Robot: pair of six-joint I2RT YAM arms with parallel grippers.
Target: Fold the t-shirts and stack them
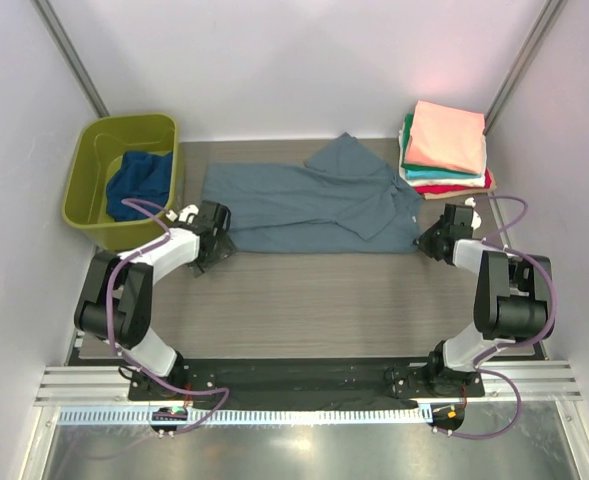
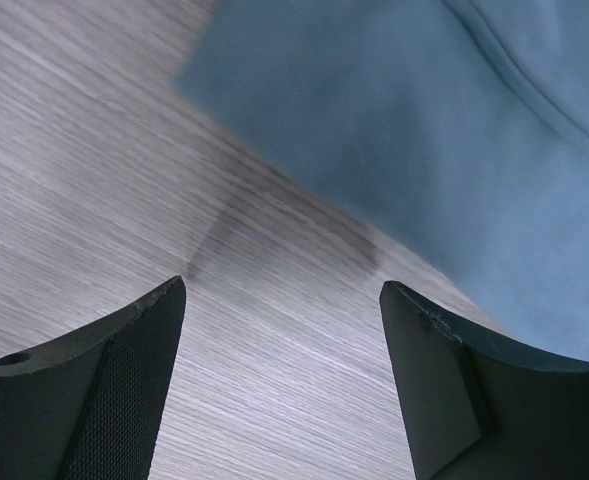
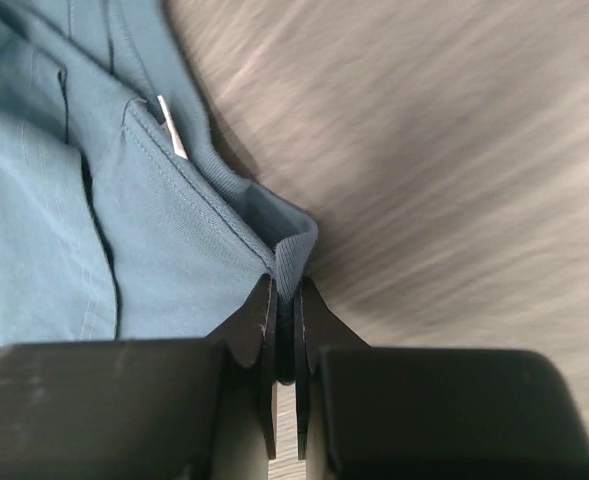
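— Right gripper [image 3: 286,300] first: we read it as pinched shut on the neckband of the grey-blue shirt [image 3: 174,220], with the ribbed edge squeezed up between the two pads.

— Agreed. And our left gripper [image 2: 282,290]?

— Spread wide, nothing between its pads. It hangs low over bare bench [image 1: 324,300], and the shirt's near hem corner lies just beside it, not touched.

— So where does the shirt itself sit?

— Lengthwise across the far half of the bench, hem toward our left arm and collar toward our right. One sleeve sticks out on the far side and the chest part looks rumpled, so it isn't a tidy rectangle yet.

— And the others?

— A folded stack stands at the far right corner: salmon pink shirt [image 1: 446,135] on top, then green, teal, white, red and tan edges showing beneath. The dark navy shirt [image 1: 139,180] lies bunched in the olive tub [image 1: 84,195] at the far left.

— Then we'd judge this as the seventh shirt being laid out for folding, with one more waiting.

— Yes. Next, we think the left gripper must drop onto that hem corner and close, so both ends are held. Only then can we pull the cloth taut and smooth before folding; lifting by the collar alone would likely drag it into a heap.
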